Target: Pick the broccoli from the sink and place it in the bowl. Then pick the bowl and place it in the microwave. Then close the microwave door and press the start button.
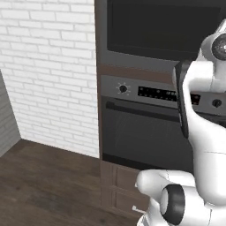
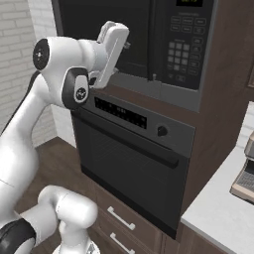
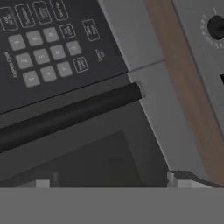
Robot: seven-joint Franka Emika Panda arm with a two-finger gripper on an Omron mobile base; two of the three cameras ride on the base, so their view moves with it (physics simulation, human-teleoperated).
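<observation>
The microwave [image 2: 163, 44] is built in above the oven, and its microwave door [image 2: 99, 20] lies flush with the front, black window dark. A vertical bar handle [image 2: 154, 39] separates the window from the keypad [image 2: 181, 49]. My gripper [image 2: 124, 45] hovers close in front of the door's lower part, open, with nothing between its fingers. In the hand view the handle [image 3: 70, 114] crosses the middle, the keypad [image 3: 43, 57] lies beyond it, and the gripper [image 3: 107, 181] has its fingertips [image 3: 175, 177] spread wide over the door glass. Broccoli, bowl and sink are out of view.
The knobbed oven [image 1: 141, 132] with its own bar handle [image 2: 134, 141] sits below the microwave, drawers [image 2: 121, 218] under it. A counter [image 2: 218, 213] with a coffee machine [image 2: 245, 178] stands at the right. A white brick wall [image 1: 48, 75] and wooden floor [image 1: 44, 181] lie at the left.
</observation>
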